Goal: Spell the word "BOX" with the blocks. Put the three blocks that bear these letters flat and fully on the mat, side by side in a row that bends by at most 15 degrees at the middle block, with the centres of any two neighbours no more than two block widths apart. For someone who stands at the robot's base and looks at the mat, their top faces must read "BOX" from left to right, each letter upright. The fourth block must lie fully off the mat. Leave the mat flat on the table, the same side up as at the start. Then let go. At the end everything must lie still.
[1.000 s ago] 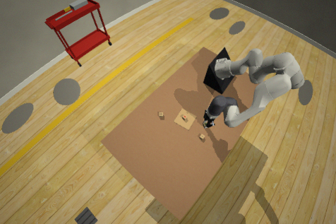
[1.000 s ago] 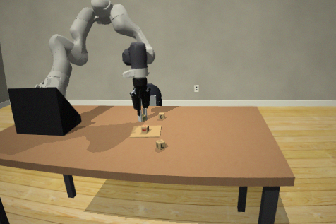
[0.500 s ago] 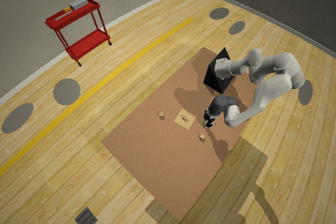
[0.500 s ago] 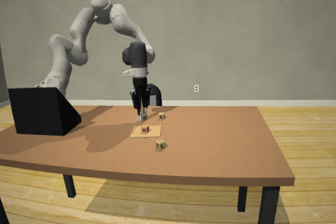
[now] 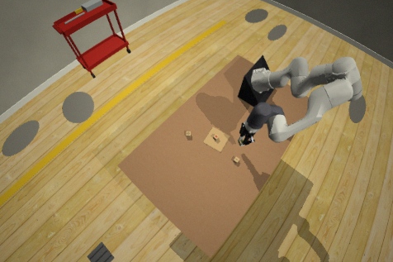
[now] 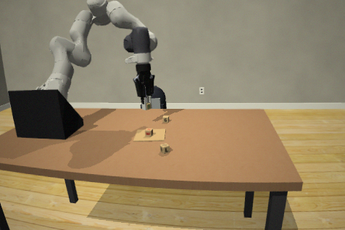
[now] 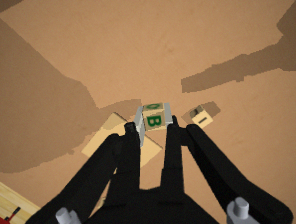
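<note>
My gripper (image 5: 246, 140) (image 6: 146, 104) (image 7: 154, 112) is shut on a wooden block with a green B (image 7: 154, 118) (image 6: 147, 106) and holds it above the table, just beside the tan mat (image 5: 221, 145) (image 6: 158, 136) (image 7: 106, 136). One block with a red letter (image 5: 215, 136) (image 6: 148, 132) lies on the mat. A second block (image 5: 236, 159) (image 6: 166, 119) (image 7: 201, 116) lies on the table near the gripper. A third block (image 5: 188, 134) (image 6: 164, 148) lies off the mat on its other side. Their letters are too small to read for sure.
The brown table (image 5: 186, 185) (image 6: 225, 155) carries a black box (image 5: 253, 88) (image 6: 40, 113) near the robot's base. A red cart (image 5: 92, 32) stands far off by the wall.
</note>
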`<state>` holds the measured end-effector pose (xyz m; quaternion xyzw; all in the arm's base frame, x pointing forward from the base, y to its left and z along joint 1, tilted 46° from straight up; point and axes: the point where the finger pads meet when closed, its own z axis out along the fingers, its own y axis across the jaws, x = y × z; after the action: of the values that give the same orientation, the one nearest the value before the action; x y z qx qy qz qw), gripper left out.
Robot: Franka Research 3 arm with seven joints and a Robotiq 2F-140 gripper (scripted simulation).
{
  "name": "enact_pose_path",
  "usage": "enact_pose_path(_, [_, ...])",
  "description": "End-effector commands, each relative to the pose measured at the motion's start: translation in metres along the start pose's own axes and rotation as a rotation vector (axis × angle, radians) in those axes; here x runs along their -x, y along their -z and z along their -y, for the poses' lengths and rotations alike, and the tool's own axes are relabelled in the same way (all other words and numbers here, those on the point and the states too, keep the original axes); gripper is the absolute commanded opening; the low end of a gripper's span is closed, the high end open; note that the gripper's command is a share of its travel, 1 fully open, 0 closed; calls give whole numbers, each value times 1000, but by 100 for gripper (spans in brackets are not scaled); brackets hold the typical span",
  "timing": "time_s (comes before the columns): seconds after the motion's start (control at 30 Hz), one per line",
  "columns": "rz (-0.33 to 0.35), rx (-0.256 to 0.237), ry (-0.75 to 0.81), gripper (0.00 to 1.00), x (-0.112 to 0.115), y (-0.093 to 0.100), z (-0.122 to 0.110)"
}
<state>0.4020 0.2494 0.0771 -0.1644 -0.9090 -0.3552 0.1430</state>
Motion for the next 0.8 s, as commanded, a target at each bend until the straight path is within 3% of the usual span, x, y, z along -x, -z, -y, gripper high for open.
enact_pose_path(0.0, [-37,2,-19,16,-11,13,0])
enact_pose_path(0.43, [-37,3,-22,16,-10,17,0])
enact_pose_path(0.53, [-39,10,-158,16,5,20,2])
enact_pose_path(0.77, [-41,13,-266,16,17,21,5])
